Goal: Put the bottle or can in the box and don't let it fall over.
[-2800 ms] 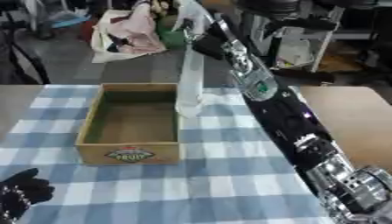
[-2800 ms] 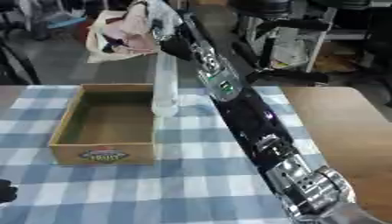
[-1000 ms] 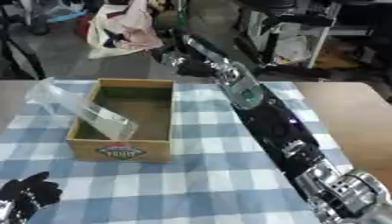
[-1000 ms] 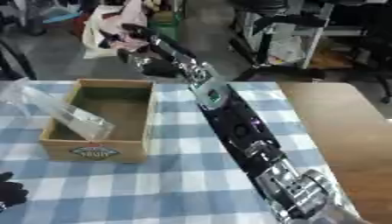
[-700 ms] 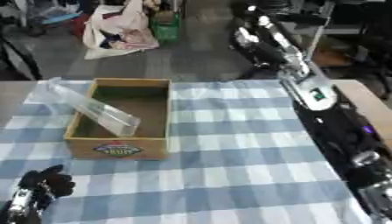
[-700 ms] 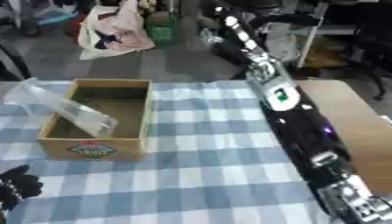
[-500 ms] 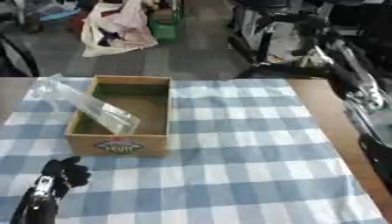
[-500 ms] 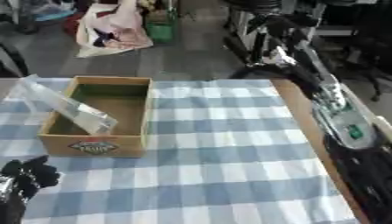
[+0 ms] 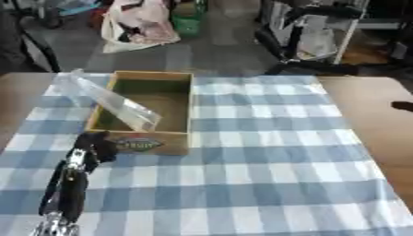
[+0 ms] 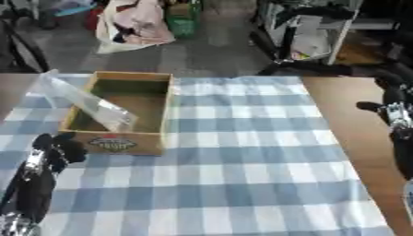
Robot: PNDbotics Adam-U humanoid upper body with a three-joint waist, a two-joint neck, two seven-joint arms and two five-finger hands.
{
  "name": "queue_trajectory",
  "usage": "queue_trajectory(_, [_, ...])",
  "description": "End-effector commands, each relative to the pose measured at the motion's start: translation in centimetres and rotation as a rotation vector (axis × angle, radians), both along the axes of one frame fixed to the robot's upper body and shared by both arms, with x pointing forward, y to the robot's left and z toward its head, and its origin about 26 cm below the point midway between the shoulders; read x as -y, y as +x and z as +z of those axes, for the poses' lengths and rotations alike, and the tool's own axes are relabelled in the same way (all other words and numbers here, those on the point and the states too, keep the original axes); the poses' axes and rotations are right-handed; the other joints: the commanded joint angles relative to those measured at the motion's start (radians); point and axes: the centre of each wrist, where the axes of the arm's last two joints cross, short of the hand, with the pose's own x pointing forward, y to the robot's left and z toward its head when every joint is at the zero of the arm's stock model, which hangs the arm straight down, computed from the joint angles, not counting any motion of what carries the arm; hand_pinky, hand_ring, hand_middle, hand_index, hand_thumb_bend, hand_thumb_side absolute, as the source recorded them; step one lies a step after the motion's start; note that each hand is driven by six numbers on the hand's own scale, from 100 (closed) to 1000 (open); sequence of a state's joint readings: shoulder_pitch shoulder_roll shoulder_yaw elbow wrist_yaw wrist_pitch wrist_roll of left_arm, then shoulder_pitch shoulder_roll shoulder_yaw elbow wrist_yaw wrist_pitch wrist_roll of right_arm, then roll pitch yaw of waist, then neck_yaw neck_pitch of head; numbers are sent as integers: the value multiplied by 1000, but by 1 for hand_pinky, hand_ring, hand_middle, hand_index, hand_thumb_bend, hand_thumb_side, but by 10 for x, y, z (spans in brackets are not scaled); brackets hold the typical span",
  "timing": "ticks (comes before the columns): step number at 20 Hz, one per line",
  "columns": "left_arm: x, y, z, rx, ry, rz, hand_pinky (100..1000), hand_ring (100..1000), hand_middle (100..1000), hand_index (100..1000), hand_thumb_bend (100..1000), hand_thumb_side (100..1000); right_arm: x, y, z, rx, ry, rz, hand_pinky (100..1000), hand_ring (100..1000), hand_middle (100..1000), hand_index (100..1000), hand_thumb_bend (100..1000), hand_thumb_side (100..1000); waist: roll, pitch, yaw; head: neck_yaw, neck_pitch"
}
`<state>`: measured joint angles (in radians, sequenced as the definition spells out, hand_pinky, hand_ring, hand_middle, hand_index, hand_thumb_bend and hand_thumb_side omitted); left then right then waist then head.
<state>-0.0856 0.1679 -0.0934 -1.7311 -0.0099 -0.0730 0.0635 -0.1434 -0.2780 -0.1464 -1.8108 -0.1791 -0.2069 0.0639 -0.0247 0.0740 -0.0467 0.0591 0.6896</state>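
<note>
- Clear bottle [image 9: 109, 102] tipped over, leaning across box [image 9: 179, 115] left wall, near table's far left corner
- Looks light, slippery, easily dented; best held around the body
- Left hand [image 9: 91, 146] curled, empty, beside box front; right hand [image 10: 393, 110] at right edge, fingers unclear

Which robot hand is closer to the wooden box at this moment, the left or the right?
Left. The left robot hand is just beside the wooden box, at its near left corner. The right robot hand is far off at the table's right edge.

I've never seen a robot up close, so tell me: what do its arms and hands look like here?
The left hand is black, on a slim black forearm with silver metal at the joint nearest the camera. Of the right arm, the right eye view shows a black limb with a silver-grey segment; its hand cannot be made out.
</note>
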Motion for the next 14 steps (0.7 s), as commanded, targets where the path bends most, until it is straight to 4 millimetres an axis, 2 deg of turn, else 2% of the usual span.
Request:
queue_trajectory(1, [-4, -1, 4, 14, 15, 9, 711, 677, 629, 822, 251, 1000, -22, -3, -4, -19, 24, 51, 718, 1000, 892, 1000, 100, 648, 3, -21, -10, 42, 31])
queue_trajectory(4, [-3, -2, 3, 13, 22, -1, 712, 685, 639, 827, 252, 1000, -36, -4, -13, -51, 32, 100, 716, 1000, 890, 1000, 100, 651, 2, -30, -20, 62, 51])
queue_trajectory(8, [0, -4, -1, 0, 24, -19, 713, 691, 645, 827, 251, 1000, -44, -6, -23, -89, 32, 110, 712, 1000, 889, 1000, 100, 663, -2, -44, -17, 64, 76])
queue_trajectory(9, [0, -5, -3, -8, 25, -22, 714, 692, 645, 827, 250, 1000, -45, -6, -25, -98, 31, 111, 711, 1000, 889, 1000, 100, 644, -1, -46, -18, 65, 78])
queue_trajectory(10, [-1, -7, -6, -18, 28, -24, 714, 692, 645, 827, 249, 1000, -47, -6, -28, -107, 29, 115, 710, 1000, 889, 1000, 100, 669, 0, -47, -19, 67, 79])
queue_trajectory(14, [-1, -9, -9, -22, 29, -23, 713, 689, 642, 822, 249, 1000, -50, -6, -34, -134, 25, 119, 705, 1000, 885, 1000, 100, 676, -3, -48, -15, 74, 80])
